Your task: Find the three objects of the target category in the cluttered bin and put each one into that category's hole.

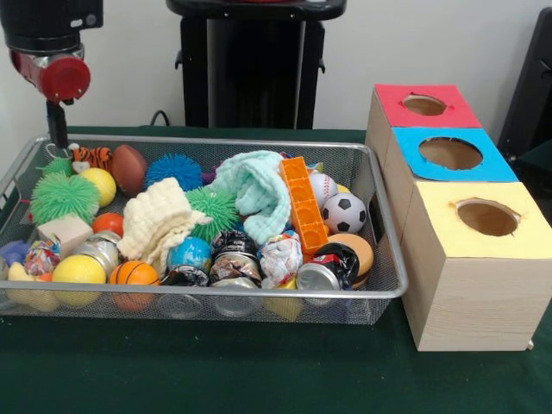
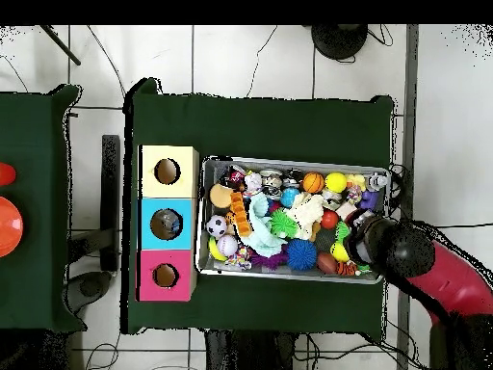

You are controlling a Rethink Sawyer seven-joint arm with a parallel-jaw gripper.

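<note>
Silver wire-mesh bin [image 1: 379,289] crowded to its rounded rim; red and black arm's gripper [image 1: 57,129] held at its far corner.

In the front view the bin is seen at the middle of the green-clothed table [image 1: 259,379], its long axis running 9 to 3 o'clock — bare cloth is left along the near edge at 6 o'clock. Little open room is seen inside: balls, cloths and cans are packed edge to edge, and an orange plastic block bar [image 1: 303,204] lies with its long axis from 12 toward 6 o'clock. At 3 o'clock, just beside the bin's short side, three wooden boxes [image 1: 466,285] with red, blue and yellow tops are lined up. The gripper hangs at 10 o'clock over the bin's corner — whether its fingers are apart cannot be told.
</note>
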